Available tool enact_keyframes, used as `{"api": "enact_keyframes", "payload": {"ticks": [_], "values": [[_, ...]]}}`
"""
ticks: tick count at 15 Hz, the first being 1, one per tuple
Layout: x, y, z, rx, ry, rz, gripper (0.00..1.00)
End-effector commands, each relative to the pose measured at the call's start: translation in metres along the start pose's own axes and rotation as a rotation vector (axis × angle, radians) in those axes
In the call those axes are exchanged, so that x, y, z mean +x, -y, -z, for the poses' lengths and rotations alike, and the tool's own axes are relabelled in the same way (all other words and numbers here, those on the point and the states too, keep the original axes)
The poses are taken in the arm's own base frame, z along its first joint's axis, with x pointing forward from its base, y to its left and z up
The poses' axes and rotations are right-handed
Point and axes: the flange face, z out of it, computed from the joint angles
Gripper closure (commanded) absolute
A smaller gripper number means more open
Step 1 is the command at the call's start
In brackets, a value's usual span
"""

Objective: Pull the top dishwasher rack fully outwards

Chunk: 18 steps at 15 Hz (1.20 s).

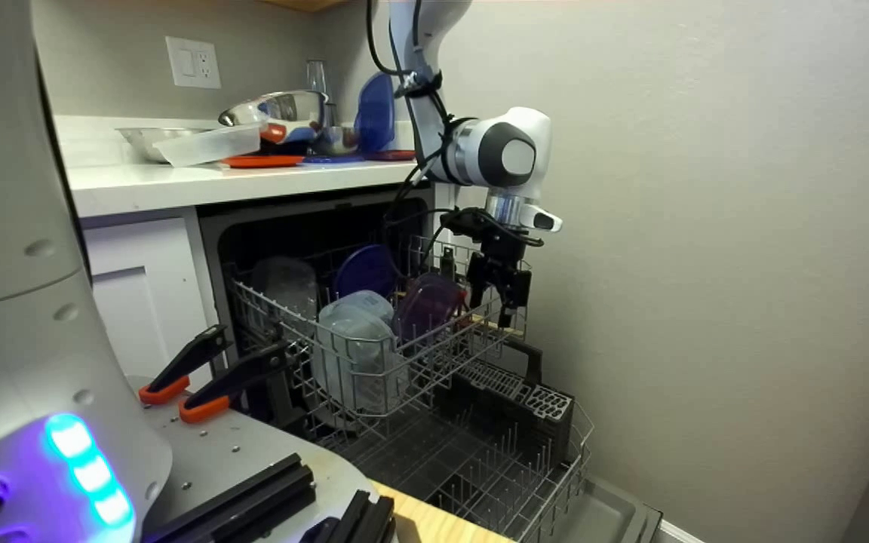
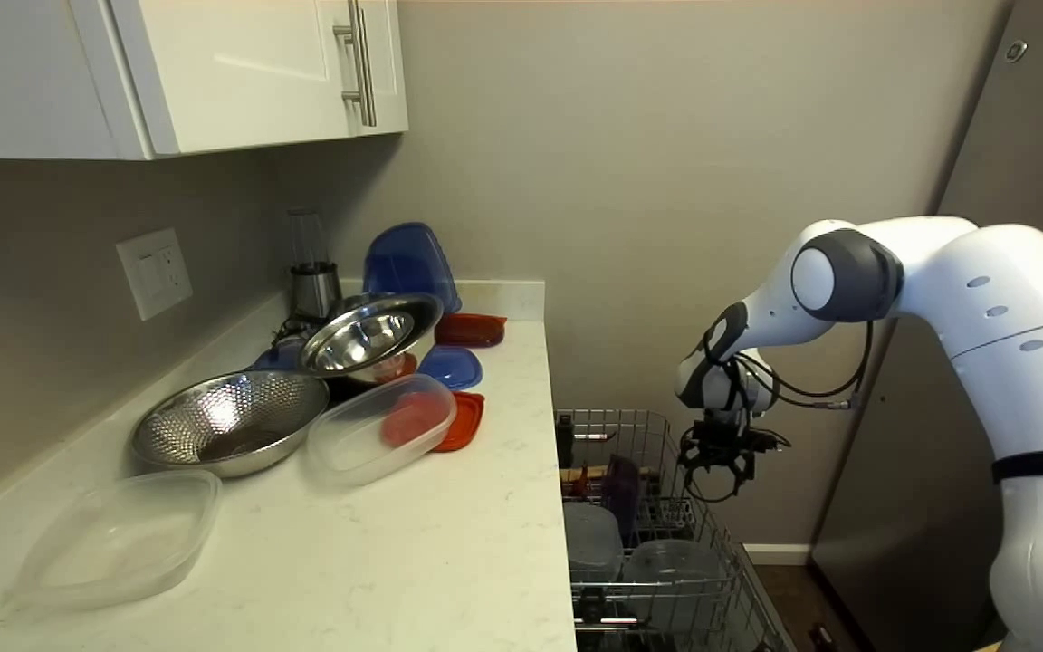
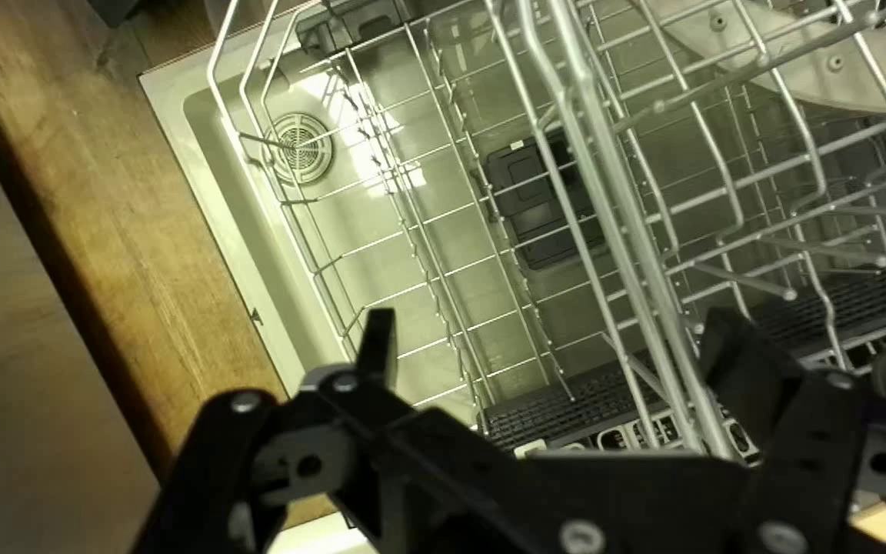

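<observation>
The top dishwasher rack point(image 1: 434, 381), a pale wire basket, stands partly out of the dishwasher and holds plastic containers. It also shows in an exterior view beside the counter point(image 2: 657, 584) and in the wrist view on the right point(image 3: 612, 192). My gripper point(image 3: 551, 331) is open and points down at the rack's outer rim. In the wrist view the rim wires run between the fingers, closer to the right finger; I cannot tell if they touch. The gripper also shows at the rack's far outer corner in both exterior views point(image 1: 492, 309) point(image 2: 716, 475).
Below is the lower wire rack point(image 1: 510, 490) with a black cutlery basket point(image 1: 532, 411), over the open dishwasher door point(image 1: 615, 513). A wall point(image 1: 706, 264) stands close beyond the arm. The counter point(image 2: 449, 561) above holds bowls and lids. Clear containers point(image 1: 359, 354) sit in the top rack.
</observation>
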Motion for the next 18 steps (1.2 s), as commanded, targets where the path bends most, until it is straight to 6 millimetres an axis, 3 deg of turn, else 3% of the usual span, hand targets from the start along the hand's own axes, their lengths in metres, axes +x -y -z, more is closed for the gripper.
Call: {"api": "enact_keyframes", "payload": {"ticks": [1,9,10,12,18], "values": [[-0.011,-0.009,0.021,-0.049,-0.003,0.026,0.0],[-0.04,0.086,0.006,-0.057,0.032,0.288,0.0],[-0.037,0.079,0.007,-0.043,0.011,0.226,0.0],[-0.043,0.092,0.004,-0.047,0.021,0.252,0.0],[-0.04,0.089,0.004,-0.047,0.021,0.259,0.0]]}}
